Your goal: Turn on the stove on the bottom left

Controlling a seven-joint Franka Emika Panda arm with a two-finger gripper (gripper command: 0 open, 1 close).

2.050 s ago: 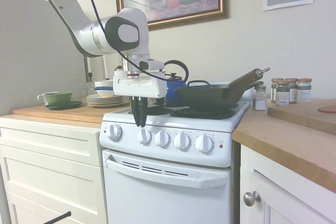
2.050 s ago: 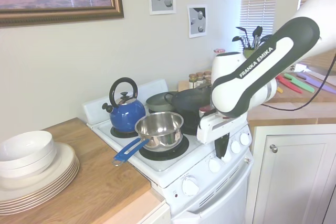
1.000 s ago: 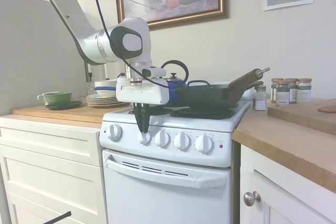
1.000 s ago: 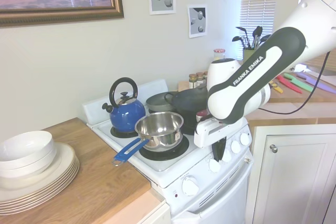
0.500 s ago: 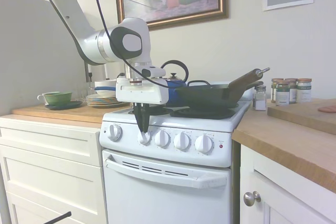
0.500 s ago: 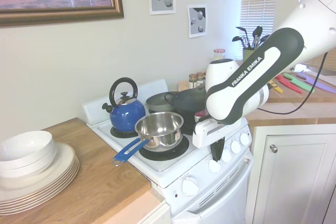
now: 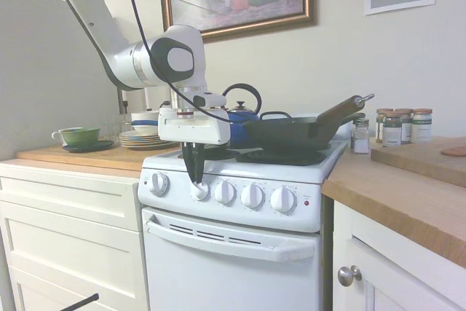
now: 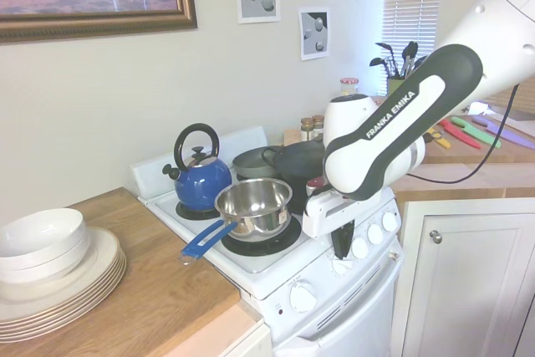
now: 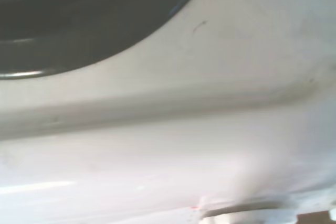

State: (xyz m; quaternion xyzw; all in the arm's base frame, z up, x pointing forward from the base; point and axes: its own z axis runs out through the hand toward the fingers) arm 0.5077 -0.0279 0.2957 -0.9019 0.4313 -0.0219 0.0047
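Risk: slip off knob | stove (image 7: 233,253) stands between desk runs, five knobs along front edge | tool (image 7: 195,180) points down, fingers pressed nearly together on second knob from left (image 7: 199,191) | thin grip may skid; wrong knob would heat another burner

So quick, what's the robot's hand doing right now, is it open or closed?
Gripper: fingers closed together, pointing down at the second knob from the left on the stove. It isn't holding anything.
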